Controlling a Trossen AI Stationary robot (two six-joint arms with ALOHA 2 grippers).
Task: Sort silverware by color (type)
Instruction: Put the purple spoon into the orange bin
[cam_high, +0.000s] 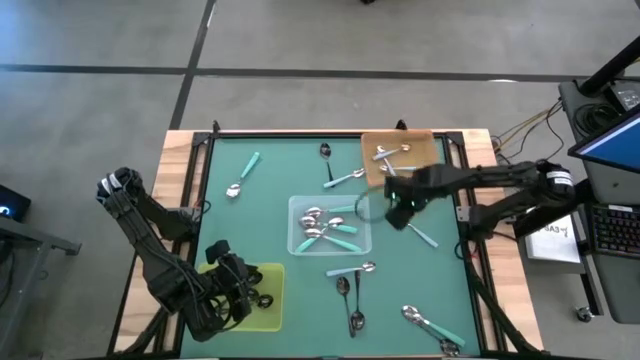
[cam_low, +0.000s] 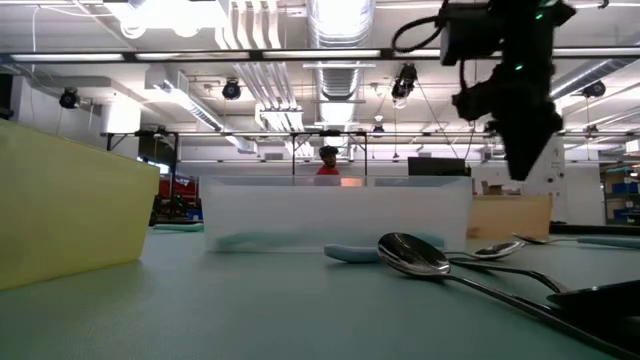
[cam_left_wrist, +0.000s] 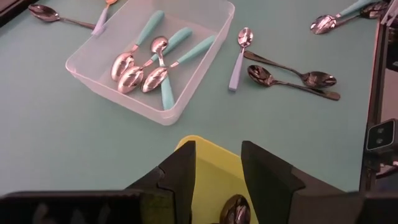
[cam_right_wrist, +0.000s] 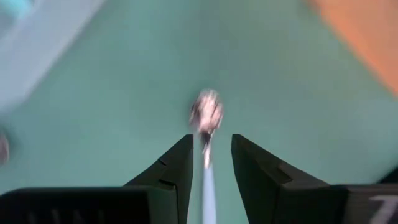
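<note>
The left pincer hangs with its fingers apart and empty over a yellow-green square plastic tray. A dark, glossy metal spoon lies in the tray right under it, partly cut off. Just beyond this pincer, on the smooth teal tabletop, a clear plastic tray holds shiny spoons with teal plastic handles. Beside it lie two dark spoons and a pale-handled one.

Past the clear tray, the right pincer is released, its fingers wider than the thin pale handle of a blurred silver-bowled spoon between them; whether it touches them cannot be told. An orange-brown tray lies just beyond this pincer. Far behind are ceiling pipes, lamps and a person in red.
</note>
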